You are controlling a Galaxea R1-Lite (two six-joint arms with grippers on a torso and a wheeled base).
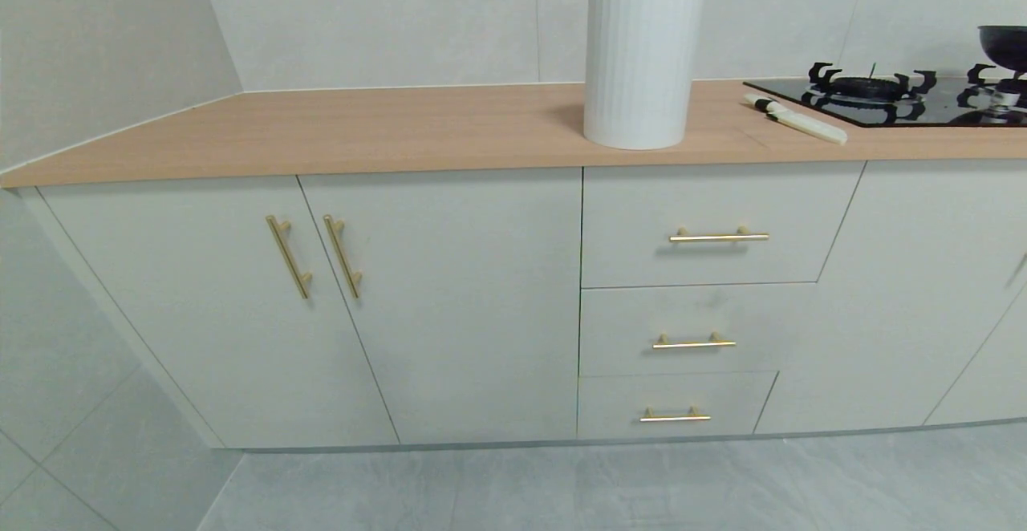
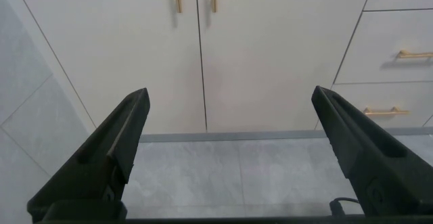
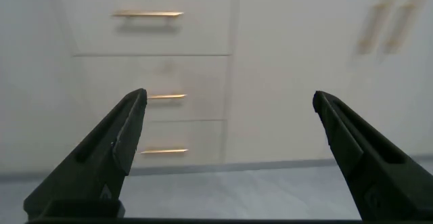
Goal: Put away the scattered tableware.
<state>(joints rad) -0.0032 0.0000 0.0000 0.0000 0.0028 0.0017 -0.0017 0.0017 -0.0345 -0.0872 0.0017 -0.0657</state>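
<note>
On the surface (image 1: 361, 126): a tall white ribbed container (image 1: 639, 62) and a pale knife (image 1: 794, 118) rest on the wood-coloured top, set against a grey tiled wall.
Knife: lies flat with a dark band near its far end, just beside the front corner of the hob (image 1: 907, 106). It is near the container but apart from it, on the container's right.
Container: stands upright close to the front edge, above the stack of drawers.
Hob: black glass set into the surface at the right, carrying a black burner grate (image 1: 870, 84). A dark pot (image 1: 1003, 43) sits at the picture's right edge.
Cupboard doors (image 1: 457, 298): two pale doors under the left part of the surface, both closed, their gold bar handles side by side at the seam.
Drawers: top drawer (image 1: 714, 210), middle drawer (image 1: 690, 322) and bottom drawer (image 1: 674, 399) are stacked right of the doors. All are closed, each with a horizontal gold handle.
Left hand (image 2: 230, 99): fingers spread wide apart with nothing between them, low above the grey floor (image 2: 223, 176), facing the seam of the two doors.
Right hand (image 3: 230, 97): fingers likewise spread wide and holding nothing, facing the drawer stack, low near the floor.
</note>
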